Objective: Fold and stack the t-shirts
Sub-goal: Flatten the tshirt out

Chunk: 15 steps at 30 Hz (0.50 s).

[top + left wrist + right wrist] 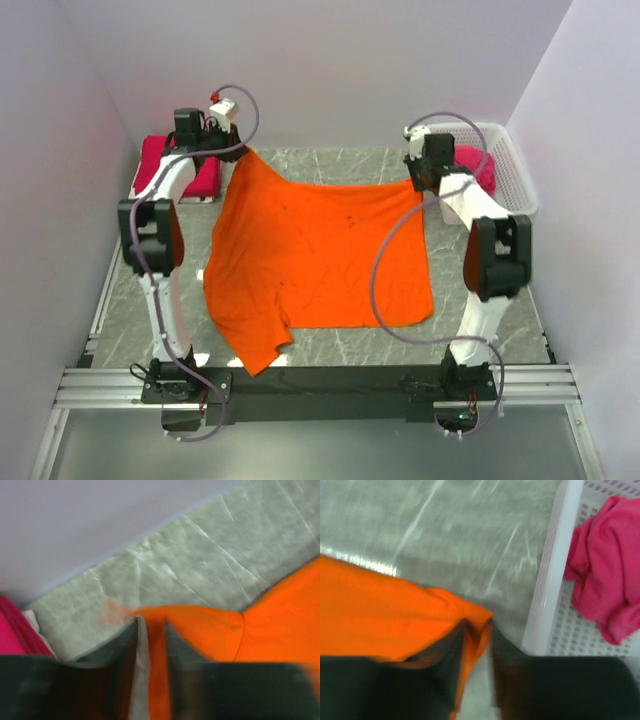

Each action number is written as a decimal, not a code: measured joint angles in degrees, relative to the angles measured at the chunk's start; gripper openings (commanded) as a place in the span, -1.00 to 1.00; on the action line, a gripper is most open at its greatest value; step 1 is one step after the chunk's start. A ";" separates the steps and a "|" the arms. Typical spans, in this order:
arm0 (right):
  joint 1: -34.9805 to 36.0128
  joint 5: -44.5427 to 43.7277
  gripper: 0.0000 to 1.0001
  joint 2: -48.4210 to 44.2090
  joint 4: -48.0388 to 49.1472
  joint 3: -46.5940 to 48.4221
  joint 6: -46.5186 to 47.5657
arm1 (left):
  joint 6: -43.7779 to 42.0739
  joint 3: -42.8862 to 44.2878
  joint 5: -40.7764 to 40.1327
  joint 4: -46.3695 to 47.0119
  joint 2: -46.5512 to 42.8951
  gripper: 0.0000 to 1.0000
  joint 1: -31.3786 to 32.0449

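The bright orange t-shirt (320,255) is spread across the middle of the table, its far corners up in the air at my grippers, one sleeve hanging toward the near edge. My left gripper (232,150) is at its far left corner. In the left wrist view, orange cloth (280,625) runs between the slightly parted fingers of the left gripper (150,625), with a strip of table showing beside it. My right gripper (418,180) is at the far right corner. Its jaws (479,625) also stand a little apart, with the orange corner (370,615) lying against one finger. A crimson-pink t-shirt (160,160) lies folded at the back left.
A white lattice basket (505,165) stands at the back right, with a crumpled crimson-pink t-shirt (605,580) inside it. Its rim (550,580) is close beside my right gripper. White walls enclose the table on three sides.
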<state>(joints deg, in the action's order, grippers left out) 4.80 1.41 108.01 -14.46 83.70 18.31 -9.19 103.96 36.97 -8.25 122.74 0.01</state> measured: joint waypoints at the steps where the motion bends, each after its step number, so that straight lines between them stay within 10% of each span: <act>1: 0.15 -1.62 0.05 3.19 -0.72 3.89 -0.39 | 0.48 5.40 -0.20 -0.20 4.44 0.01 -0.11; 7: 0.37 -6.49 0.18 10.34 -3.93 14.23 -2.86 | 2.40 17.53 -5.77 -2.32 14.08 0.30 -0.72; 15: 0.44 1.62 0.18 -3.74 -15.67 5.25 -3.87 | -0.61 -4.61 -8.09 -6.38 -4.04 0.16 -3.65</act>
<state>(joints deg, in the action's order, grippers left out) 5.23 3.03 104.27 -30.13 88.95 14.44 -9.80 99.35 28.88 -14.63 118.69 -3.64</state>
